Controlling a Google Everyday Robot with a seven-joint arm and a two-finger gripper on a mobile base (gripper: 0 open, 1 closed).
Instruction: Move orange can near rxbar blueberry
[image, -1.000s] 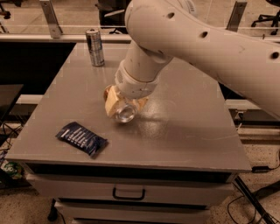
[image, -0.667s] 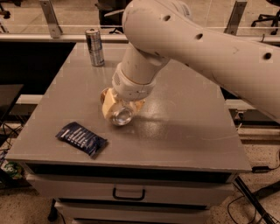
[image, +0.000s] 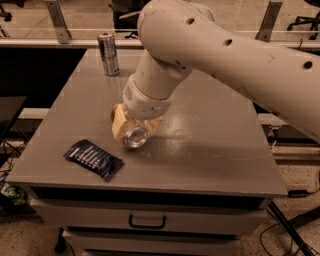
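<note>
Orange-tan metal, shiny silver end facing the camera: the orange can (image: 134, 138) is tipped over on its side. Compared to a second ago it's slid a little closer to the rxbar blueberry (image: 93, 159), and now sits just up and right of it, near but not touching. The gripper (image: 131, 125) is right on top of the can, opening wide, mostly hidden under the big white wrist. The bar lies flat by the front left of the grey table (image: 215, 150). A taller silver-and-blue can (image: 108, 54) stands upright, well behind the bar.
</note>
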